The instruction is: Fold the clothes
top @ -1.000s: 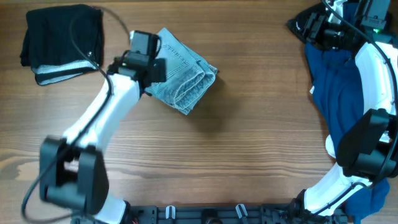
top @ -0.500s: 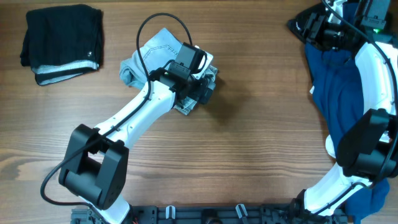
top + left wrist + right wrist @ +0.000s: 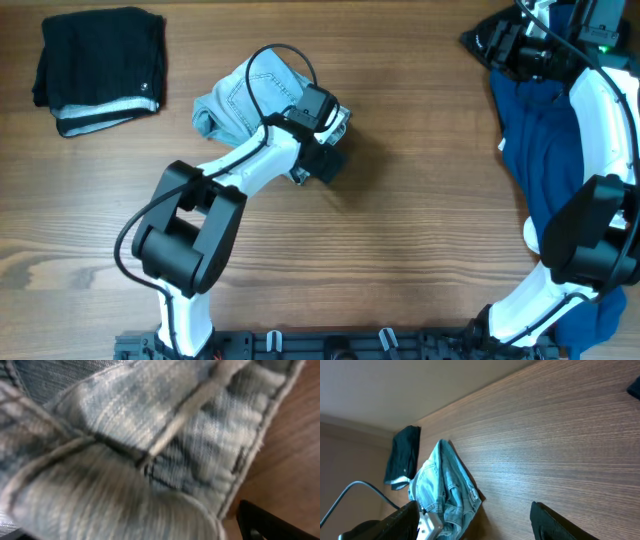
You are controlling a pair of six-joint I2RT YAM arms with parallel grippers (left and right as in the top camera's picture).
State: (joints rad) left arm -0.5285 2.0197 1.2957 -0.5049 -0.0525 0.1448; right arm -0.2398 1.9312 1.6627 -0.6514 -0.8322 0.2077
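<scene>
The light-blue denim shorts (image 3: pixel 243 96) lie folded in a bundle on the wooden table, back centre-left. My left gripper (image 3: pixel 320 158) is down at their right edge. In the left wrist view denim (image 3: pixel 150 435) fills the frame and bulges between the fingers. Only the right finger (image 3: pixel 272 522) shows, set far out to the side; the left finger is hidden. My right gripper (image 3: pixel 492 42) is open and empty at the back right, away from the shorts, which show in its view (image 3: pixel 447 487).
A folded black garment with a pale band (image 3: pixel 98 62) lies at the back left; it also shows in the right wrist view (image 3: pixel 402 457). A navy-blue garment (image 3: pixel 540 150) hangs along the right side under the right arm. Bare wood (image 3: pixel 400 250) lies in front.
My left gripper swung from the shorts' left side across to their right edge. The shorts mostly stayed in place and a fold spread out at their left. The right arm stayed still.
</scene>
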